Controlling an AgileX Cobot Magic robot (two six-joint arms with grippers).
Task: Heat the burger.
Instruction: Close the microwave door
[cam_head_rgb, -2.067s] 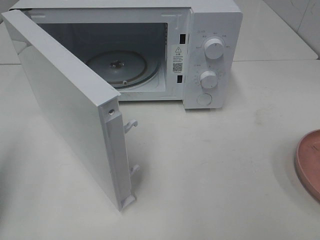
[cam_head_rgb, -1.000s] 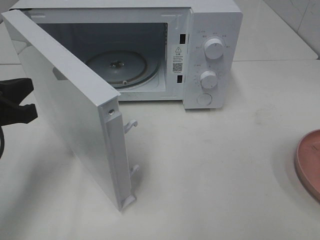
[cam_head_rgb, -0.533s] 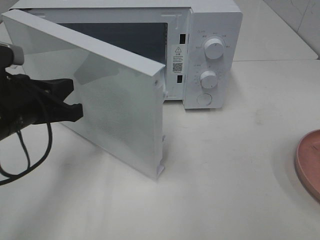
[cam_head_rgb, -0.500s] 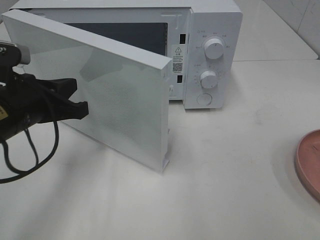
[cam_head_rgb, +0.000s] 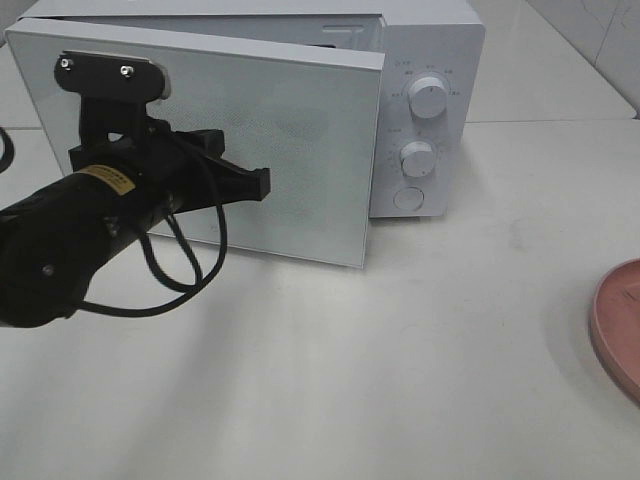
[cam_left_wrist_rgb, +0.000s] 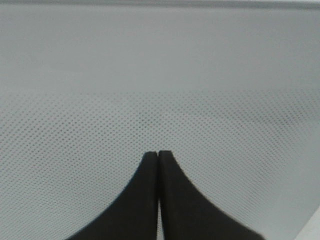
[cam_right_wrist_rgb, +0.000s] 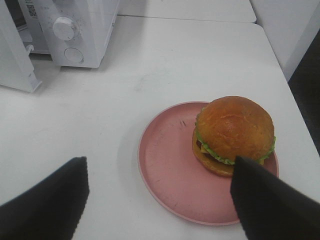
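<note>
The burger (cam_right_wrist_rgb: 233, 134), with its glossy brown bun and green lettuce frill, sits on the right part of a pink plate (cam_right_wrist_rgb: 165, 175). My right gripper (cam_right_wrist_rgb: 158, 165) hovers open above the plate, one finger on each side, holding nothing. In the exterior view only the plate's rim (cam_head_rgb: 618, 325) shows at the right edge. My left gripper (cam_head_rgb: 265, 183) is shut, and its tips (cam_left_wrist_rgb: 159, 154) press on the dotted face of the white microwave door (cam_head_rgb: 300, 150). The door stands slightly ajar and hides the cavity.
The white microwave (cam_head_rgb: 425, 60) stands at the back of the white table, with two knobs (cam_head_rgb: 428, 97) and a round button on its right panel. The left arm's black body and cable (cam_head_rgb: 150, 270) lie in front of the door. The table's edge runs right of the plate.
My left arm came in from the left and swung the door from wide open to nearly closed. The plate has not moved.
</note>
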